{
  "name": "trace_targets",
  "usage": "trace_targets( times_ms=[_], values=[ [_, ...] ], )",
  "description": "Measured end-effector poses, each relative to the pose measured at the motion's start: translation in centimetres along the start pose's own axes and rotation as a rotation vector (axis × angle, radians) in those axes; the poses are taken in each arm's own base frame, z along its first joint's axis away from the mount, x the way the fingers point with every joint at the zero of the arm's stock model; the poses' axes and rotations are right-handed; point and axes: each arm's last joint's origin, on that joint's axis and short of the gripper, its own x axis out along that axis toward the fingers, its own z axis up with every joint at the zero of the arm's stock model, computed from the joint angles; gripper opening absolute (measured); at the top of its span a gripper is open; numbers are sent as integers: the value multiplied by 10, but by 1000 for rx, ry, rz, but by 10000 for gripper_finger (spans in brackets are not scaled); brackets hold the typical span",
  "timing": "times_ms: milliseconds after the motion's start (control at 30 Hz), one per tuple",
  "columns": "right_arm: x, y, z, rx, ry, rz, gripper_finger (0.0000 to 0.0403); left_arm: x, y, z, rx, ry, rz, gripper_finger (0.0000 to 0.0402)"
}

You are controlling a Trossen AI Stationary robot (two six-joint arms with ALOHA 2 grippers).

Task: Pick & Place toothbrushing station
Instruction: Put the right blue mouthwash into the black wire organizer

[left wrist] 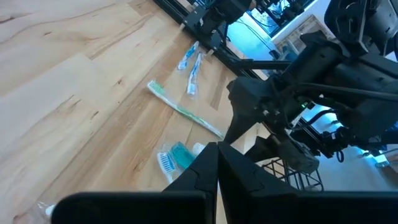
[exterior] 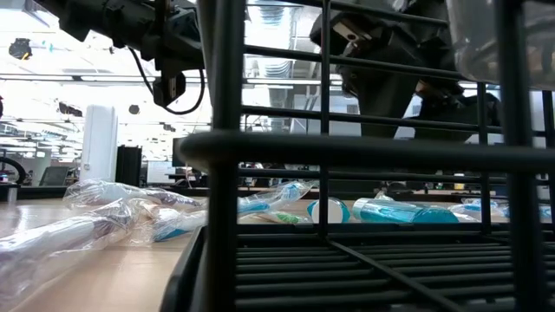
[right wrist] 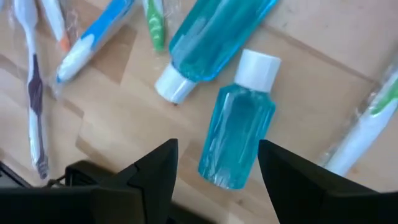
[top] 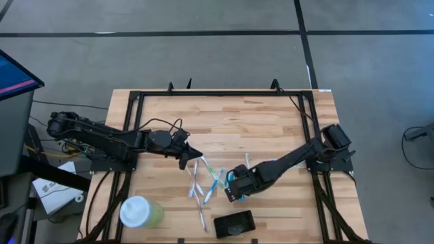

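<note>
In the lower middle of the overhead frame the black holder (top: pixel 234 224) sits empty, toothbrushes (top: pixel 202 183) scattered above it. The right gripper (right wrist: pixel 217 163), jaws spread and holding nothing, hovers over a teal bottle (right wrist: pixel 237 134). The left gripper (top: pixel 186 156) waits; nothing appears placed yet.

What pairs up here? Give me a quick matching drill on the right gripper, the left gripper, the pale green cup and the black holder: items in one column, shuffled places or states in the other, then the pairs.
Items:
1. right gripper
2. left gripper
3. pale green cup with white round lid
4. small black rectangular holder

Places or states:
A. standing near the table's front left corner
B. open over a small teal bottle with white cap
C. at the table's front edge, near the middle
D. shut, at the upper left of the scattered toothbrushes

Pairs: 1-B, 2-D, 3-A, 4-C
</note>
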Motion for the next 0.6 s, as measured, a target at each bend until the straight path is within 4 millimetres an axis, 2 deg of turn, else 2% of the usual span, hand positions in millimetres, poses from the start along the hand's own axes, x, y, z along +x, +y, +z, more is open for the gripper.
trace_targets(
  times_ms=[100,233,300,600],
  values=[
    [1,2,-4,-7,1,12,214,0,0,0,0,-1,1,2],
    [17,-3,-6,-4,9,-43,214,0,1,1,-2,-6,7,2],
    [24,1,-5,-6,43,-15,214,0,1,1,-2,-10,11,2],
    [25,-2,2,-17,35,-37,214,0,1,2,-1,-18,4,2]
  ],
)
